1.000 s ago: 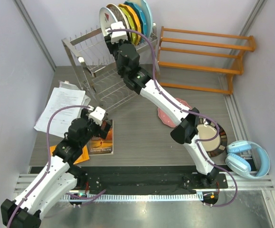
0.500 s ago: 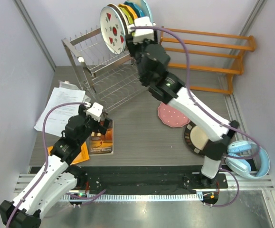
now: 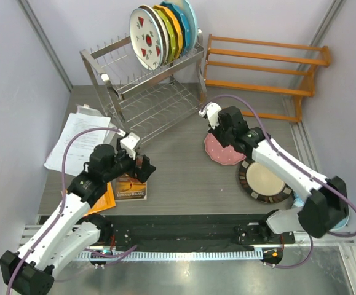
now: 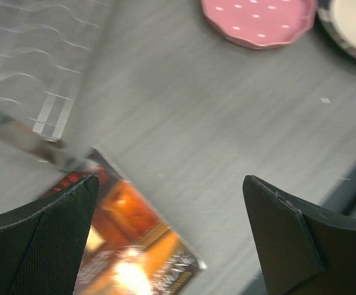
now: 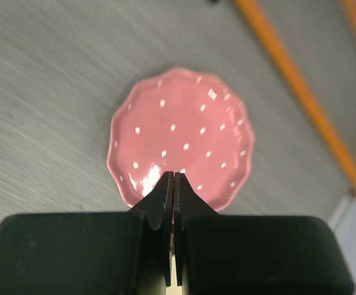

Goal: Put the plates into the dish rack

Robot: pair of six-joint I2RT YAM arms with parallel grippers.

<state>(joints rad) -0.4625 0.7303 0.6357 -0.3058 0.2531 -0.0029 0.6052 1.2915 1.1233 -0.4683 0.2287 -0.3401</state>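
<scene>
Hovering at centre frame over the pink polka-dotted plate (image 5: 181, 132) with right gripper (image 5: 174, 176) pinched shut and empty, left gripper (image 4: 170, 184) spread wide; best to reopen, drop low and bite the rim squarely.

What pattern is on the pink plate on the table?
Small white polka dots; the plate shows best in the right wrist view.

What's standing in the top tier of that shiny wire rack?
Plates on edge: watermelon plate in front; behind it yellow-green plate, orange plate, blue plate. Each hides most of the next; only rims show.
</scene>
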